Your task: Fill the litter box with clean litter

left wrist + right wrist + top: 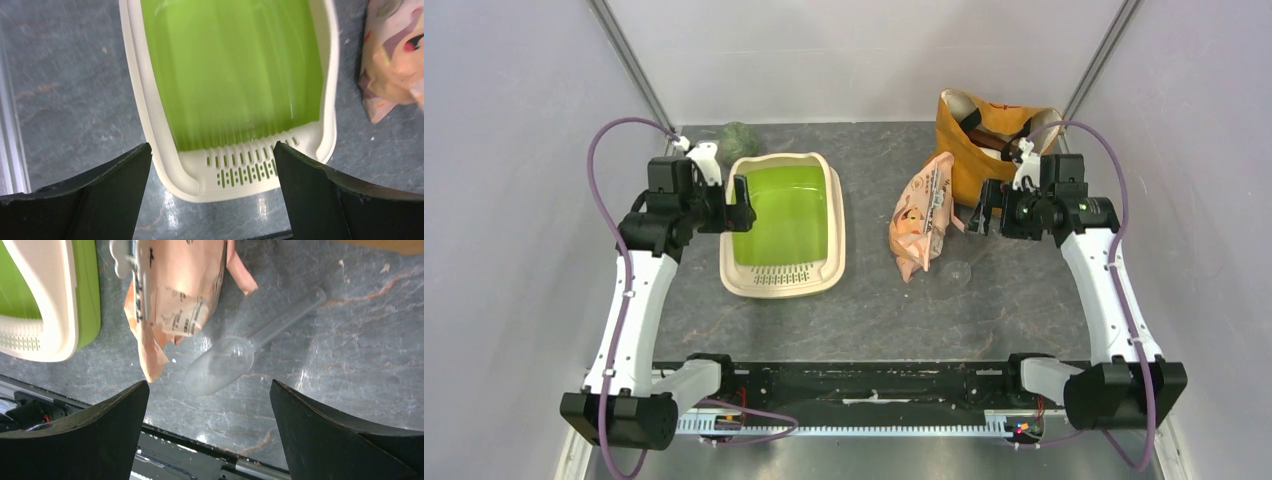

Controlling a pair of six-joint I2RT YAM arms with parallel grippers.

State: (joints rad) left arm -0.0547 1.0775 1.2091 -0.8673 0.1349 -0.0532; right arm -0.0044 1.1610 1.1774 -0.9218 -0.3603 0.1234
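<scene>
The litter box (789, 220) sits left of centre on the surface (874, 310), its green floor bare. My left claw (734, 205) hangs wide open and empty at its left rim. My right claw (984, 208), equally spread, hovers above the clear scoop (225, 360) beside the peach bag (922, 215). I'd pinch only air from this height.

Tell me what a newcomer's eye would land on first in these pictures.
The litter box stands out first: cream rim, bright green inside with no litter, left of centre on the dark table. Right of it lies a peach-orange printed bag, with a mustard-yellow fabric bag behind that at the back right. A clear scoop lies by the printed bag's near end.
</scene>
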